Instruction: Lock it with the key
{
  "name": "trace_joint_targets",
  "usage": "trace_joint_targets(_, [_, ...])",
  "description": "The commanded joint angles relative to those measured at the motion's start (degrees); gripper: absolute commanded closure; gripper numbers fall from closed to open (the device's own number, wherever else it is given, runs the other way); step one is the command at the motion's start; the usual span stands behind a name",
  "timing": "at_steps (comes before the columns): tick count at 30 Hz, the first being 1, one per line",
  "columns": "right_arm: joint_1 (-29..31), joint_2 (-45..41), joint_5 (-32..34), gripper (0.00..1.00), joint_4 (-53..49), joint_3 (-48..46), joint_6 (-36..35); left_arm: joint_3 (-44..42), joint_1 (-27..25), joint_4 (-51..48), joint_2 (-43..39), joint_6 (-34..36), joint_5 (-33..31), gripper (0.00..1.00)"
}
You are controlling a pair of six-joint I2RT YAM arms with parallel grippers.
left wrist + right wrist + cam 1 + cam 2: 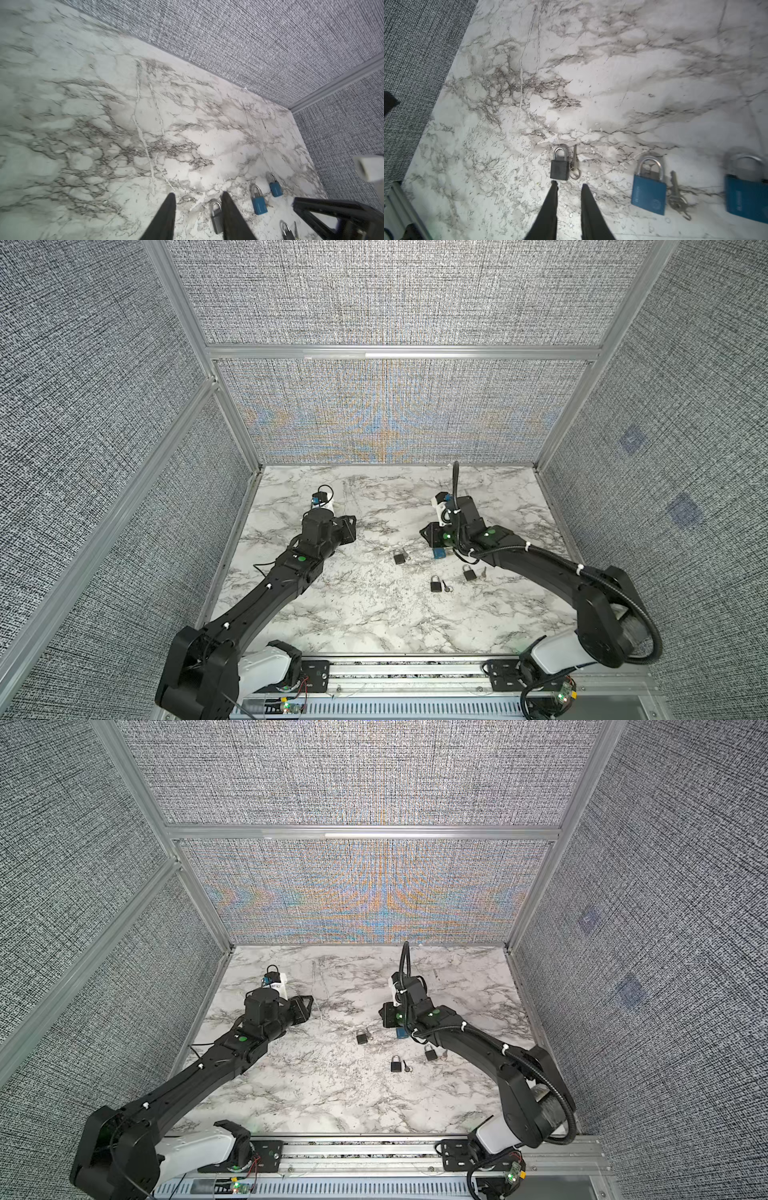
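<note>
1. The right gripper (569, 184) hovers just short of the dark padlock (559, 166). Its jaws are slightly apart and hold nothing.
2. The key (574, 164) lies flat on the marble bench (612, 83), just beside that padlock, on its ring.
3. The step in hand is probably picking up the key. Pinch it at the ring end, coming from the side away from the padlock so the body is not nudged.
4. The left gripper (198, 194), with jaws open and empty, is free to steady the padlock for insertion.
5. Leave the blue padlock (649, 187) and the second key (676, 193) alone, since the keys may not be interchangeable.

blk padlock (559, 166) | lying flat | key (574, 158) on ring, just beside, parallel
</note>
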Motion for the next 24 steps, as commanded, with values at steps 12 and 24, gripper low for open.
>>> trace_joint_targets(12, [-1.8, -21.9, 22.8, 0.66, 11.0, -14.9, -8.3, -8.5, 0.5, 10.0, -13.5, 6.0, -12.8, 0.25])
trace_joint_targets(24, [-7.6, -30.5, 26.7, 0.10, 14.8, -23.2, -10.3, -10.8, 0.7, 12.9, -16.4, 14.2, -23.9, 0.01])
